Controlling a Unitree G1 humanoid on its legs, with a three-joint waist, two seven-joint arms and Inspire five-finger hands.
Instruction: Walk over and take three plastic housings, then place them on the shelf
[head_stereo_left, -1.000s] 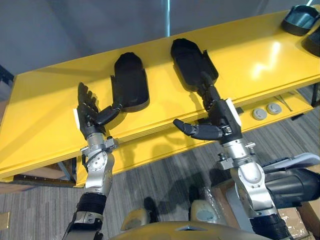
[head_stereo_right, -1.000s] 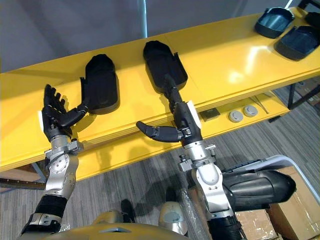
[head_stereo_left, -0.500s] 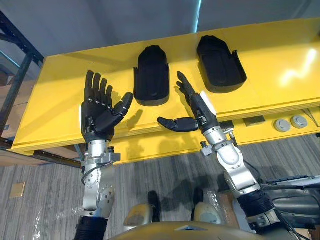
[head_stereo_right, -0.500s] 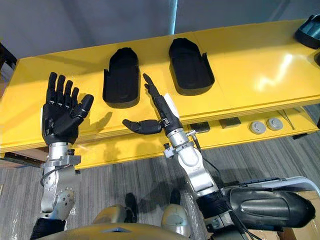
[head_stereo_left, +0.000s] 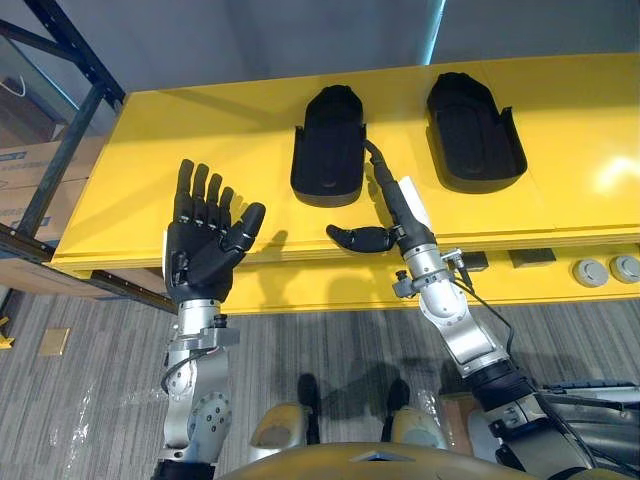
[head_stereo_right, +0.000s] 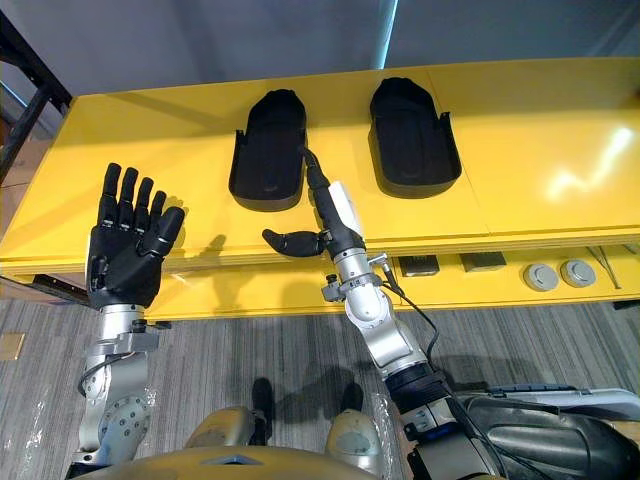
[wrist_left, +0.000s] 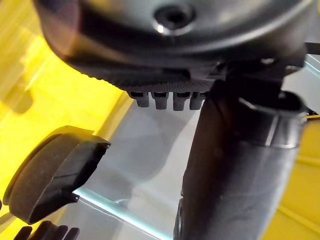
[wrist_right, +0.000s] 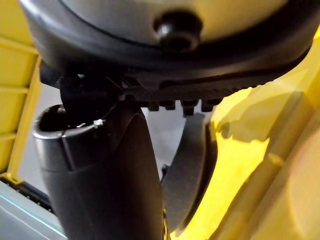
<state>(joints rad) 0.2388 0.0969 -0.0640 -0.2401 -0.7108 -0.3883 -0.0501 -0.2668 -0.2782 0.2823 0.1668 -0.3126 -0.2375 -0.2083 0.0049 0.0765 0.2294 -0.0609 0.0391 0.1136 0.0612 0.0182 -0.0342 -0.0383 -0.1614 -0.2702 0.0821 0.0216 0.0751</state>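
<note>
Yellow metal forms the shelf (head_stereo_left: 160, 130). The right hand (head_stereo_left: 397, 212) is held with fingers straight and together and the thumb spread. Their tips are just beside one black plastic housing (head_stereo_left: 328, 148). A second housing (head_stereo_left: 474, 132) lies apart, away from the thumb. The left hand (head_stereo_left: 203, 252) is raised, fingers straight and empty. A dark rack (head_stereo_left: 75, 135) is seen beyond them, and grey carpet (head_stereo_left: 330, 340) below.

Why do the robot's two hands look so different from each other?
The left hand shows its whole palm, fingers spread like a wave; the right hand is turned edge-on, thumb sticking sideways. The left hand hovers at the yellow table's front edge; the right hand reaches over the table beside a black housing. Both are open and hold nothing.
</note>
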